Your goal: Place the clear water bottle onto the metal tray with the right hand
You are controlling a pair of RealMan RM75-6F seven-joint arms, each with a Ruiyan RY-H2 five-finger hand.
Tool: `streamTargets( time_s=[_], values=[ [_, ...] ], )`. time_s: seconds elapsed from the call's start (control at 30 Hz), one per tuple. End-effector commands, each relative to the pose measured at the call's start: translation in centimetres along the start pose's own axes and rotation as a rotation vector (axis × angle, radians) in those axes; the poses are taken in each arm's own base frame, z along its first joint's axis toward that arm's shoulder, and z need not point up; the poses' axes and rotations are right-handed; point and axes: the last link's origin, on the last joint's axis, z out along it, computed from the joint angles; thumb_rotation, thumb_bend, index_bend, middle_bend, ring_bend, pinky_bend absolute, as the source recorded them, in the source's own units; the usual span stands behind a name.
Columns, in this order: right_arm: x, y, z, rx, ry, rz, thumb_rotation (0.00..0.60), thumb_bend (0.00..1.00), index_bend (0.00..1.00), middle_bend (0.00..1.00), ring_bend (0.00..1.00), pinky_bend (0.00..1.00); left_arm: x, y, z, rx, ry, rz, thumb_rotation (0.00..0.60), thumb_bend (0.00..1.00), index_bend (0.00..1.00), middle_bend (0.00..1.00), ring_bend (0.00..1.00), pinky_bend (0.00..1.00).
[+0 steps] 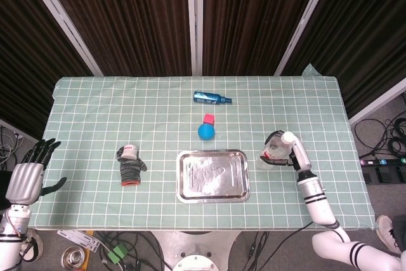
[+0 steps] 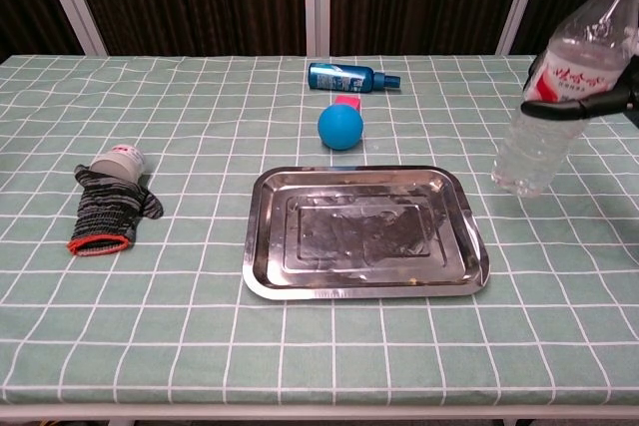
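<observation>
From above, the right hand (image 1: 283, 150) grips the clear water bottle (image 1: 273, 150) just right of the metal tray (image 1: 213, 176); the left hand (image 1: 28, 176) hangs spread, holding nothing. From the chest, the bottle (image 2: 559, 87) tilts, clear of the tray (image 2: 364, 233).

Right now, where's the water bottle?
The water bottle is in the right hand, tilted and lifted off the table at its right side, just right of the tray in both views.
</observation>
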Motion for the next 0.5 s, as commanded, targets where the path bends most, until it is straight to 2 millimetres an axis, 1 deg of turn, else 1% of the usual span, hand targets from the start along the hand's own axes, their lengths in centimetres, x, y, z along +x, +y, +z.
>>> streamTargets(
  time_s=[0.03, 0.07, 0.17, 0.23, 0.3, 0.33, 0.37, 0.47, 0.5],
  values=[
    [0.9, -5.4, 1.8, 0.145, 0.017, 0.004, 0.600, 0.17, 0.86, 0.70, 0.56, 0.60, -0.1, 0.1, 0.0, -0.001, -0.005, 0.000, 0.600, 0.23, 0.16, 0.18, 0.09, 0.19],
    [0.9, -7.1, 2.2, 0.188, 0.019, 0.010, 0.600, 0.17, 0.86, 0.69, 0.56, 0.60, -0.2, 0.2, 0.1, -0.002, -0.009, 0.000, 0.600, 0.23, 0.16, 0.18, 0.09, 0.19],
    [1.0, -10.3, 2.3, 0.264, 0.032, 0.011, 0.600, 0.17, 0.86, 0.69, 0.56, 0.60, -0.5, 0.3, 0.1, -0.004, -0.011, -0.004, 0.600, 0.23, 0.16, 0.18, 0.09, 0.19],
    [1.0, -10.4, 1.9, 0.260, 0.041, 0.005, 0.600, 0.17, 0.86, 0.69, 0.56, 0.60, -0.5, 0.4, 0.1, -0.003, -0.010, -0.006, 0.600, 0.23, 0.16, 0.18, 0.09, 0.19],
    [1.0, -8.5, 1.6, 0.188, 0.048, -0.020, 0.600, 0.17, 0.86, 0.69, 0.56, 0.60, -0.5, 0.4, 0.1, -0.002, -0.010, -0.007, 0.600, 0.23, 0.16, 0.18, 0.09, 0.19],
    [0.8, -7.1, 1.5, 0.134, 0.044, -0.022, 0.600, 0.17, 0.86, 0.69, 0.56, 0.60, -0.5, 0.3, 0.1, -0.001, -0.009, -0.007, 0.600, 0.23, 0.16, 0.18, 0.09, 0.19],
    [0.6, -4.9, 1.4, 0.051, 0.032, -0.027, 0.600, 0.17, 0.86, 0.69, 0.56, 0.60, -0.5, 0.3, 0.1, 0.000, -0.008, -0.007, 0.600, 0.23, 0.16, 0.18, 0.09, 0.19],
    [-0.2, -0.6, 1.2, -0.103, 0.001, -0.043, 0.600, 0.17, 0.86, 0.69, 0.56, 0.59, -0.4, 0.3, -0.1, -0.001, -0.008, -0.006, 0.600, 0.23, 0.16, 0.18, 0.09, 0.19],
    [-0.5, -0.3, 1.2, -0.110, -0.010, -0.035, 0.600, 0.17, 0.86, 0.69, 0.55, 0.59, -0.4, 0.3, -0.1, -0.003, -0.007, -0.004, 0.600, 0.23, 0.16, 0.18, 0.09, 0.19]
  ],
)
